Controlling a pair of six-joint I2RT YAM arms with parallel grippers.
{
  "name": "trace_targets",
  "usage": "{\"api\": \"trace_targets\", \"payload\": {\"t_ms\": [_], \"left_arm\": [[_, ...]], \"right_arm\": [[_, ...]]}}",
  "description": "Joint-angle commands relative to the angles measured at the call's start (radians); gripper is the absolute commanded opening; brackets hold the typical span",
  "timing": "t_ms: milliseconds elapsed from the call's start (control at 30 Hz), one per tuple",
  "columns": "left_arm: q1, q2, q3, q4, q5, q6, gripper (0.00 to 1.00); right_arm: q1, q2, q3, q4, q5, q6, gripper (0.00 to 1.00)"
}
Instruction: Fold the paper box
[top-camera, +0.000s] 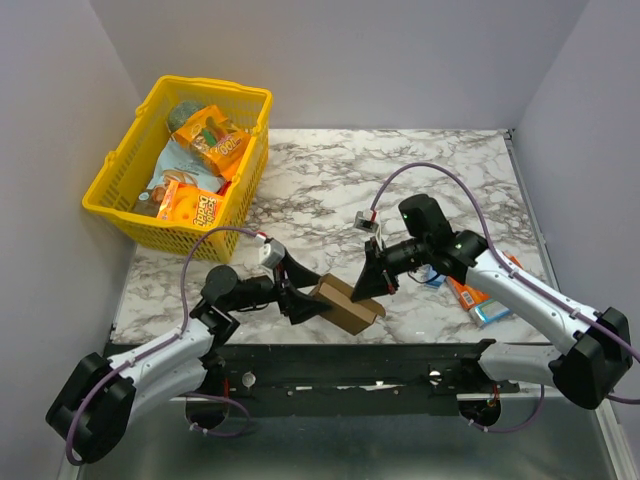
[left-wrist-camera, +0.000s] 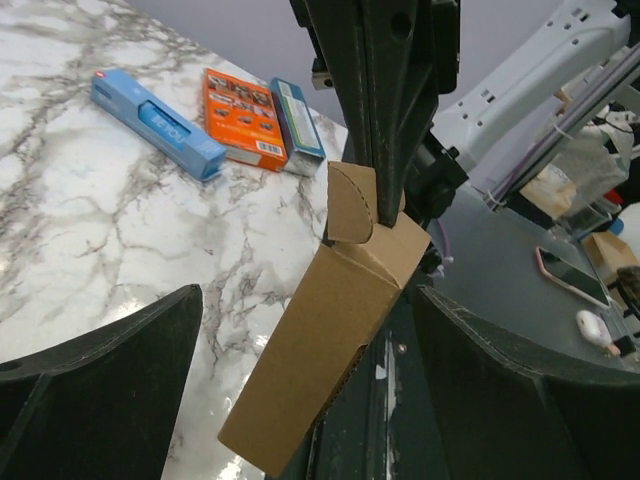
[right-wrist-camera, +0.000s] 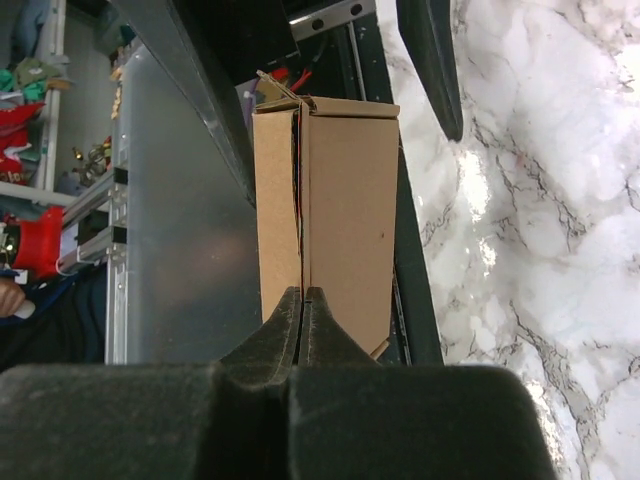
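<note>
The paper box is a plain brown cardboard carton, folded up, held at the table's near edge between both arms. My right gripper is shut on a flap at the box's end; in the right wrist view the shut fingertips pinch the edge of the box. My left gripper is open, with its jaws spread wide on either side of the box and not touching it. In the left wrist view the right gripper's fingers come down onto a rounded flap.
A yellow basket with snack packets stands at the back left. An orange packet and a blue packet lie under the right arm; they also show in the left wrist view, orange and blue. A black rail runs along the near edge.
</note>
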Motion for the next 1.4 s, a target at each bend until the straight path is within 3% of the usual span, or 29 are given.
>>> {"api": "trace_targets", "payload": {"t_ms": [0, 33, 233, 333, 400, 467, 567, 600, 633, 700, 867, 1033, 1133, 1367], "left_arm": [[-0.027, 0.029, 0.036, -0.024, 0.059, 0.037, 0.88], [-0.028, 0.041, 0.039, -0.019, 0.065, 0.035, 0.77], [-0.039, 0.102, 0.059, 0.019, 0.106, 0.006, 0.44], [-0.053, 0.122, 0.062, 0.03, 0.115, -0.003, 0.31], [-0.062, 0.124, 0.066, 0.019, 0.108, -0.002, 0.29], [-0.064, 0.112, 0.065, -0.001, 0.091, 0.012, 0.24], [-0.065, 0.051, 0.059, -0.074, 0.016, 0.067, 0.16], [-0.065, 0.028, 0.054, -0.121, -0.012, 0.087, 0.15], [-0.067, -0.018, 0.053, -0.145, -0.058, 0.101, 0.13], [-0.067, -0.058, 0.036, -0.174, -0.099, 0.127, 0.13], [-0.07, -0.146, 0.014, -0.222, -0.181, 0.158, 0.13], [-0.07, -0.103, 0.031, -0.235, -0.165, 0.158, 0.13], [-0.07, -0.095, 0.031, -0.223, -0.156, 0.152, 0.13], [-0.07, -0.101, 0.034, -0.225, -0.153, 0.147, 0.13]], "right_arm": [[-0.006, 0.015, 0.0, -0.012, -0.069, -0.034, 0.01], [-0.006, 0.021, 0.002, -0.021, -0.073, -0.037, 0.01], [-0.006, 0.061, 0.02, -0.053, -0.052, -0.057, 0.01], [-0.006, 0.058, 0.029, -0.048, 0.006, -0.057, 0.01], [-0.006, 0.048, 0.034, -0.039, 0.069, -0.036, 0.01], [-0.009, 0.019, 0.04, -0.01, 0.25, 0.028, 0.06], [-0.031, -0.024, 0.057, -0.009, 0.44, 0.117, 0.36], [-0.036, -0.038, 0.057, -0.012, 0.488, 0.163, 0.59], [-0.041, -0.057, 0.049, -0.012, 0.55, 0.18, 0.69], [-0.045, -0.115, 0.04, -0.013, 0.602, 0.196, 0.8], [-0.045, -0.185, -0.018, -0.067, 0.652, 0.182, 0.79], [-0.045, -0.236, -0.069, -0.007, 0.544, 0.156, 0.7], [-0.044, -0.229, -0.07, -0.005, 0.556, 0.144, 0.61], [-0.045, -0.166, -0.098, -0.005, 0.481, 0.079, 0.55]]}}
